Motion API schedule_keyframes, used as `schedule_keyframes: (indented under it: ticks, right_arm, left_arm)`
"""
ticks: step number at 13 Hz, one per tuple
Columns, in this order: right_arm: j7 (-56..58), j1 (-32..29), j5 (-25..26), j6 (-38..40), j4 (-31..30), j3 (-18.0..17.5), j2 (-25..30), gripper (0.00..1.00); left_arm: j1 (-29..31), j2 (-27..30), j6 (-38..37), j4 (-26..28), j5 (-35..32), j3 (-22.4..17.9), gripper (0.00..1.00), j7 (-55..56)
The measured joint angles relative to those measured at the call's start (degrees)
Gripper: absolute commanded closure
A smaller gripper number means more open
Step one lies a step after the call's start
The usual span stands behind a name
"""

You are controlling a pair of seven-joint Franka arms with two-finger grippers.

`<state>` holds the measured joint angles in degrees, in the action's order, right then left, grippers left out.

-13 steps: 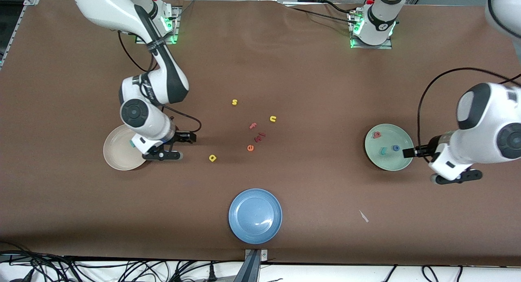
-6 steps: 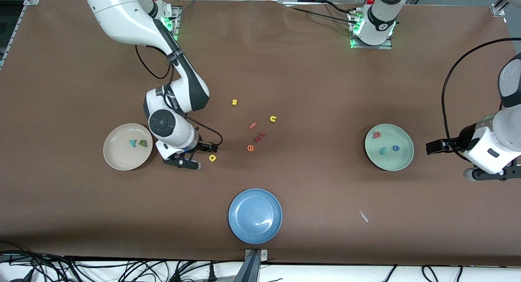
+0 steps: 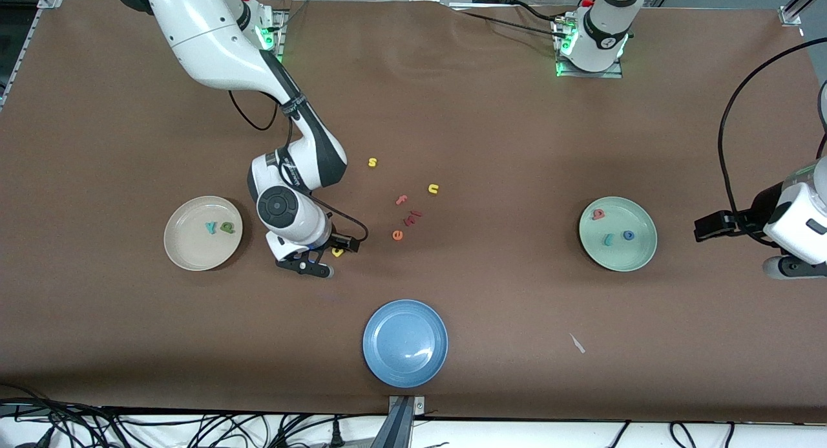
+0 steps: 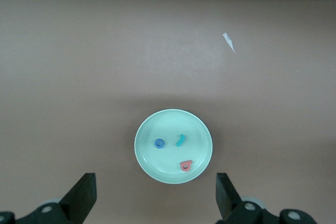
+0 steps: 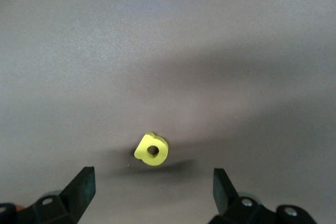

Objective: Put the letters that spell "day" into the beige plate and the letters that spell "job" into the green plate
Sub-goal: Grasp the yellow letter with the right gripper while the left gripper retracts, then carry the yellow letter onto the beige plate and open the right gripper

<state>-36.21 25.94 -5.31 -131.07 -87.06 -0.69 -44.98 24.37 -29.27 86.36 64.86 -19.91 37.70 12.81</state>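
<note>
The beige plate (image 3: 187,249) holds a teal "y" (image 3: 210,227) and a dark green letter (image 3: 227,227). A yellow rounded letter (image 3: 337,252) (image 5: 151,149) lies on the table between that plate and the loose letters. My right gripper (image 3: 305,267) (image 5: 152,184) hangs open low over the table beside it, and nothing is between the fingers. The green plate (image 3: 639,257) (image 4: 146,157) holds a salmon "b" (image 3: 598,213) (image 4: 185,166), a blue "o" (image 3: 628,235) (image 4: 159,143) and a teal "j" (image 3: 608,240) (image 4: 180,140). My left gripper (image 3: 785,267) (image 4: 156,190) is open and empty, high near the left arm's end of the table.
A blue plate (image 3: 405,343) sits nearest the front camera. Loose letters lie mid-table: a yellow "s" (image 3: 372,162), a yellow "n" (image 3: 433,189), a pink "f" (image 3: 402,200), an orange "e" (image 3: 397,235) and dark red pieces (image 3: 413,216). A white scrap (image 3: 577,343) (image 4: 229,42) lies near the front edge.
My right gripper moved from over the beige plate's edge to beside the yellow letter, uncovering the two letters in that plate. My left gripper drew away from the green plate toward the table's end.
</note>
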Motion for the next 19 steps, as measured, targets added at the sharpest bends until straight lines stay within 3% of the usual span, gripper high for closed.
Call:
schedule_keyframes:
  ticks: [5,10,12,14,18,19]
  right_arm:
    - [0.0,0.0,0.0,-1.1,0.2,0.0,-1.0,0.10]
    - [0.0,0.0,0.0,-1.3,1.7,0.0,-2.4,0.23]
    - [0.0,0.0,0.0,-1.4,1.7,0.0,-2.6,0.31]
    - [0.0,0.0,0.0,-1.4,1.8,0.0,-2.6,0.43]
    - [0.0,0.0,0.0,-1.3,2.0,0.1,-2.6,0.62]
    - [0.0,0.0,0.0,-1.3,2.0,0.1,-2.6,0.67]
  left_arm:
    - [-1.4,4.5,-7.9,-0.1,0.0,0.6,0.00,-0.1]
    - [-2.8,4.7,-8.1,0.0,0.2,2.6,0.00,-0.6]
    - [-5.3,4.7,-8.1,0.0,0.3,1.5,0.00,-0.6]
    - [-11.1,4.8,-8.1,0.0,1.7,-4.7,0.00,-0.5]
    - [-21.7,5.7,-8.0,-0.1,14.3,-24.7,0.00,-0.8]
    - [-22.2,6.1,-8.0,-0.1,15.3,-27.1,0.00,-1.0]
